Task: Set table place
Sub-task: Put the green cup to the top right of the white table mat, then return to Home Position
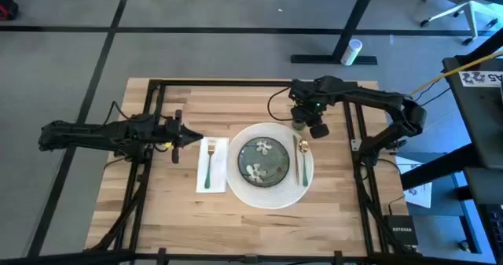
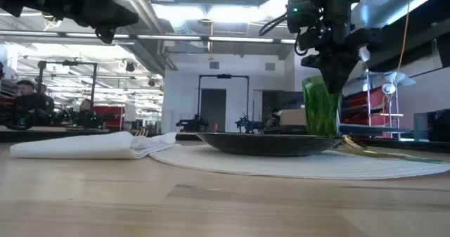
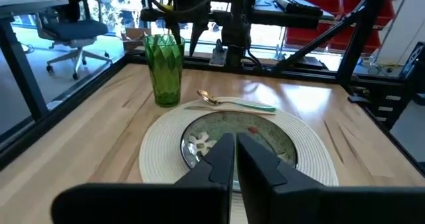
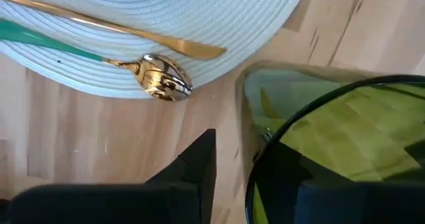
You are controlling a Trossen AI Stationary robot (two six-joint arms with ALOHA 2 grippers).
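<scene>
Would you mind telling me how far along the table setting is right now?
Mostly done: the plate sits on the placemat, the fork lies on the napkin, and gold utensils lie right of the plate. The right gripper has let go of the green cup on the table. Left: withdraw. The left gripper waits, shut.

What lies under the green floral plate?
The plate sits centred on the round white woven placemat, whose rim shows all around it. The placemat rests on the wooden table. Anything directly beneath the plate is covered.
</scene>
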